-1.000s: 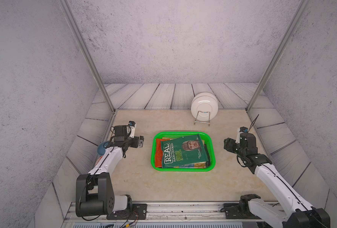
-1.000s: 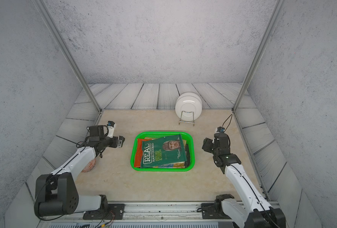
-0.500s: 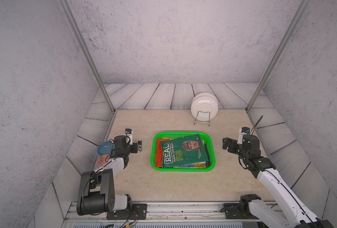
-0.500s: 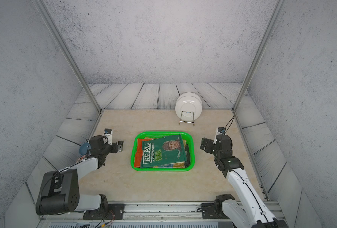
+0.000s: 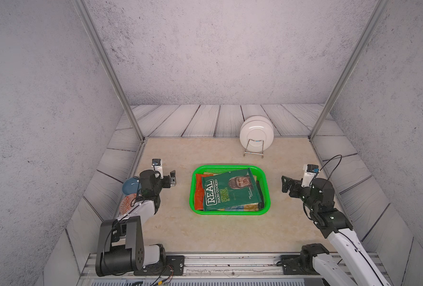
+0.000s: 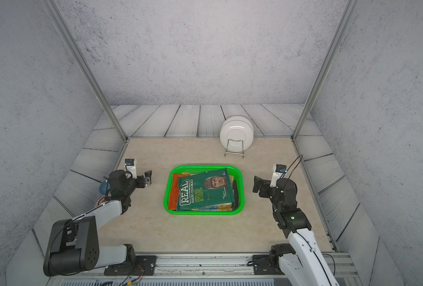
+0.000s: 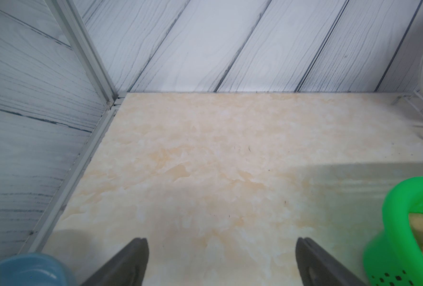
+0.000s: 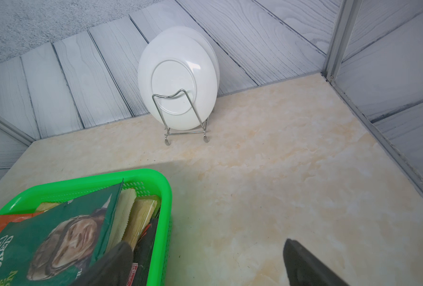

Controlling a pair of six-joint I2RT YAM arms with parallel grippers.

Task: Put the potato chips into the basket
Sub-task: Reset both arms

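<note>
Both arms have folded back since a second ago, and the right claw has spread wider, while the bags lie as they did. Far left of the bright green perforated plastic basket (image 5: pixel 225 167), a round pale-blue bowl (image 5: pixel 129 186) sits by the side wall. Only its right edge is hidden behind the left arm. A reddish patterned disc (image 5: pixel 127 207) lies just beside it. Between bowl and basket, the left claw (image 7: pixel 220 244) hangs over bare beige marbled tabletop (image 5: pixel 230 235), jaws spread wide, gripping and touching nothing.

The basket holds all the potato chips (image 5: pixel 230 195) in view, stacked flat. A dark green "REAL" bag (image 6: pixel 203 192) lies on top, with an orange-red bag (image 5: pixel 198 195) peeking out on its left. Pale yellow bags (image 8: pixel 141 215) and a black bag (image 5: pixel 260 195) lie along the basket's right wall. Behind the basket, two round white plates (image 5: pixel 256 135) stand upright in a wire rack (image 5: pixel 253 153). Right of the basket and apart from it, the right claw (image 5: pixel 286 186) has its jaws fully parted and is empty.
</note>
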